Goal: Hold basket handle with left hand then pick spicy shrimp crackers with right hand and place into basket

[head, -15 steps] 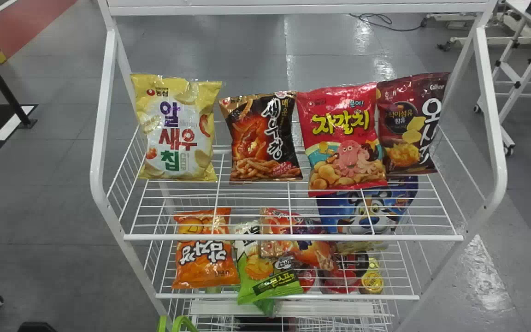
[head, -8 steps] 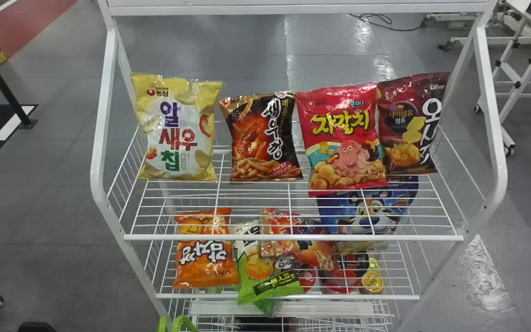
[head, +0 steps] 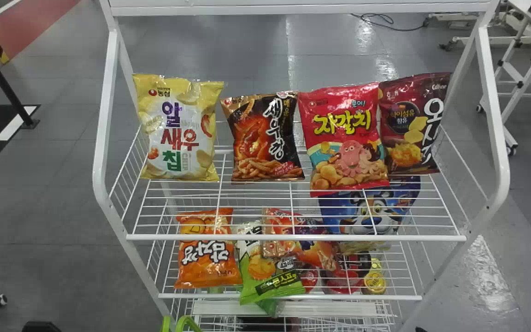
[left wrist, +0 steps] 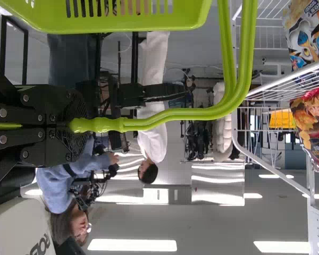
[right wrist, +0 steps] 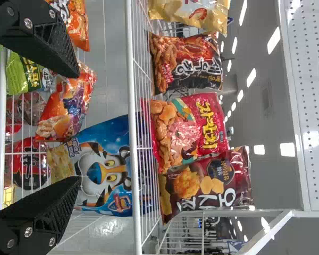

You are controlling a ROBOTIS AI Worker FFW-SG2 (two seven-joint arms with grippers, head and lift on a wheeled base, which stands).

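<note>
Where the upper wire shelf (head: 293,238) of the white rack is stocked with four bags, the spicy shrimp crackers (head: 265,138) are stood upright, second from the left. The green basket (left wrist: 122,22) is hung by its handle (left wrist: 175,115), which is pinched firmly by the left gripper (left wrist: 69,125); its contents cannot be made out.

Large white characters are printed down the crackers' dark side, purple, red and green ones on the yellow bag (head: 178,129) just to the left, and yellow ones on the red bag (head: 346,138) just to the right. Beyond that, a maroon bag (head: 404,143) is placed.

On the lower shelf, an orange bag (head: 208,263), a green bag (head: 274,286) and a blue bag (head: 371,212) are kept. At the head view's bottom edge, a tip of the right gripper (head: 421,329) is seen; in its wrist view, its fingers are spread wide before the rack.
</note>
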